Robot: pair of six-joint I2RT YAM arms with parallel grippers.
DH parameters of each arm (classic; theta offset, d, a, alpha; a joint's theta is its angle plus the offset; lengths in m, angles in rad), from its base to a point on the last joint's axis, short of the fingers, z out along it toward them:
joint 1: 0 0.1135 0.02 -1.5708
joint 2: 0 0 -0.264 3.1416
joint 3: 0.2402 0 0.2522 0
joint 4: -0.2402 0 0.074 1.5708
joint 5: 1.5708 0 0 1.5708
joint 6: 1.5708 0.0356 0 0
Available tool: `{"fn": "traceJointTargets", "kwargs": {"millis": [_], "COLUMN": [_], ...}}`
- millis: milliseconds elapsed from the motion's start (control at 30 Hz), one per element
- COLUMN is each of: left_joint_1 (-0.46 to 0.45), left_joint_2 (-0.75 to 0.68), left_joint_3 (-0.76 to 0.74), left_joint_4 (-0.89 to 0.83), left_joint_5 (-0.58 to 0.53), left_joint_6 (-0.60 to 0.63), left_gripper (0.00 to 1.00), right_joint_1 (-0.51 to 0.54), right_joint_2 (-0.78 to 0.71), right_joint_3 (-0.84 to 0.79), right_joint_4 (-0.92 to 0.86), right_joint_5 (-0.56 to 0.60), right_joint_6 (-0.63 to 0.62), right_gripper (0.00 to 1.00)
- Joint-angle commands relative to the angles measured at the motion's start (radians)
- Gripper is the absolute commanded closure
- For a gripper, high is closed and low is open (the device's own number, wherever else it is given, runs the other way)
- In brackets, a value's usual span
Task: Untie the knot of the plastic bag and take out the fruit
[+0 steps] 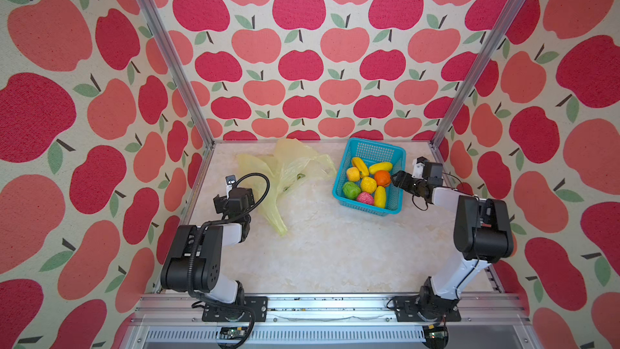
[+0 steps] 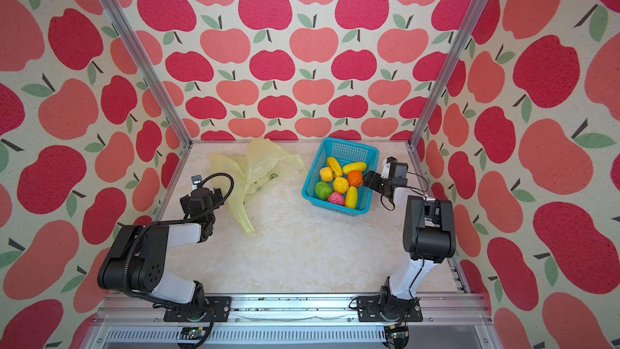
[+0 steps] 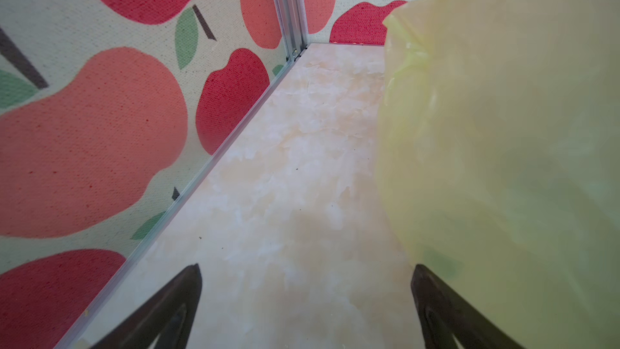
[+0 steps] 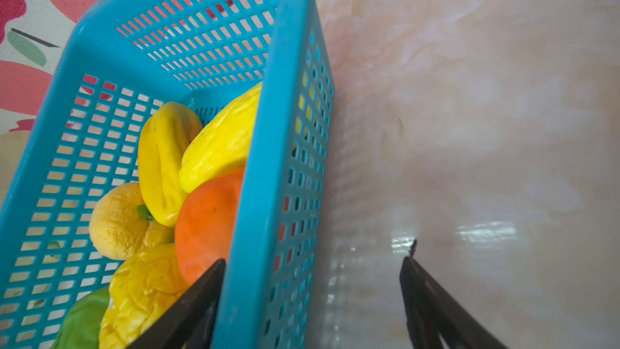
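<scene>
The right end effector, wide open, is straddling the basket wall beside the fruit; the left end effector, also wide, is hovering beside the bag.

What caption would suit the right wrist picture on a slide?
Right jaws open astride the basket wall: fruit inside, table outside.

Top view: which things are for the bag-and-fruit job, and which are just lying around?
For the job:
crinkly pale-yellow plastic bag
small toy fruits, yellow, orange, green, pink
teal perforated plastic basket holding the fruits

Just around:
apple-printed walls
</scene>
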Motion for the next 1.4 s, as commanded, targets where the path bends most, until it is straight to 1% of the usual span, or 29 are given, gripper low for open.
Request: {"fn": "traceJointTargets", "kwargs": {"millis": [0,100,167,233,300,333,367,400,433,467,533,567,600,633,700,800,833,867,900,933,1000,1033,1067,1100,1167,1200,1300,1333,1367], "left_joint_1": [-0.001,0.051,0.096,0.102,0.103,0.108,0.115,0.114,0.113,0.114,0.113,0.108,0.102,0.102,0.094,0.084,0.084,0.084,0.084,0.084,0.088,0.088,0.088,0.089,0.089,0.089,0.089,0.088,0.087], "left_joint_2": [0.024,0.024,0.011,0.008,0.009,0.018,0.059,0.079,0.051,0.031,0.065,0.069,0.051,0.049,0.067,0.068,0.066,0.065,0.066,0.066,0.064,0.065,0.064,0.066,0.066,0.066,0.065,0.065,0.066], "left_joint_3": [-0.01,-0.001,0.014,-0.006,-0.037,-0.065,-0.096,-0.11,-0.093,-0.072,-0.096,-0.098,-0.091,-0.091,-0.109,-0.118,-0.117,-0.116,-0.112,-0.104,-0.097,-0.098,-0.097,-0.098,-0.098,-0.097,-0.098,-0.098,-0.099], "left_joint_4": [0.079,0.056,-0.002,0.03,0.081,0.119,0.236,0.304,0.22,0.144,0.248,0.261,0.215,0.209,0.278,0.3,0.294,0.29,0.286,0.271,0.253,0.255,0.254,0.254,0.253,0.254,0.254,0.255,0.257], "left_joint_5": [0.099,0.154,0.227,0.233,0.278,0.309,0.311,0.299,0.305,0.3,0.296,0.289,0.287,0.286,0.276,0.264,0.264,0.264,0.26,0.257,0.262,0.261,0.262,0.262,0.262,0.262,0.262,0.262,0.261], "left_joint_6": [0.061,0.012,-0.029,-0.035,-0.028,-0.031,-0.025,-0.018,-0.033,-0.043,-0.023,-0.018,-0.025,-0.026,-0.006,0.001,0.001,-0.001,-0.001,-0.001,-0.006,-0.006,-0.006,-0.006,-0.006,-0.006,-0.006,-0.005,-0.004], "left_gripper": [0.01,0.01,0.01,0.01,0.01,0.01,0.01,0.01,0.01,0.01,0.01,0.01,0.01,0.01,0.01,0.01,0.01,0.01,0.01,0.01,0.01,0.01,0.01,0.01,0.01,0.01,0.01,0.01,0.01], "right_joint_1": [-0.034,-0.053,-0.055,-0.046,-0.002,0.018,0.038,0.049,0.058,0.062,0.065,0.065,0.073,0.084,0.112,0.146,0.151,0.168,0.17,0.154,0.108,0.076,0.05,0.029,0.013,0.013,0.018,0.014,0.019], "right_joint_2": [-0.113,-0.195,-0.249,-0.278,-0.259,-0.232,-0.171,-0.09,-0.059,-0.044,-0.088,-0.121,-0.14,-0.146,-0.159,-0.234,-0.288,-0.342,-0.408,-0.469,-0.558,-0.583,-0.586,-0.573,-0.501,-0.439,-0.223,-0.198,-0.221], "right_joint_3": [-0.092,-0.168,-0.238,-0.33,-0.429,-0.479,-0.542,-0.597,-0.619,-0.613,-0.633,-0.643,-0.647,-0.646,-0.641,-0.678,-0.695,-0.704,-0.702,-0.687,-0.645,-0.643,-0.656,-0.684,-0.74,-0.762,-0.796,-0.788,-0.777], "right_joint_4": [0.14,0.184,0.255,0.4,0.608,0.739,0.958,1.175,1.2,1.21,1.21,1.21,1.209,1.209,1.209,1.209,1.2,1.162,1.077,0.947,0.675,0.583,0.571,0.597,0.732,0.833,1.159,1.198,1.149], "right_joint_5": [0.129,0.279,0.402,0.519,0.697,0.739,0.744,0.703,0.669,0.67,0.646,0.607,0.586,0.603,0.651,0.703,0.708,0.754,0.839,0.862,0.84,0.8,0.744,0.707,0.681,0.675,0.532,0.488,0.473], "right_joint_6": [0.013,0.023,0.023,-0.011,-0.088,-0.134,-0.199,-0.246,-0.23,-0.232,-0.248,-0.27,-0.291,-0.301,-0.322,-0.356,-0.415,-0.456,-0.449,-0.42,-0.329,-0.277,-0.244,-0.212,-0.196,-0.192,-0.245,-0.257,-0.268], "right_gripper": [0.01,0.01,0.01,0.01,0.01,0.01,0.01,0.01,0.01,0.01,0.01,0.01,0.01,0.01,0.01,0.01,0.01,0.01,0.01,0.01,0.01,0.01,0.01,0.01,0.01,0.01,0.01,0.01,0.01]}}
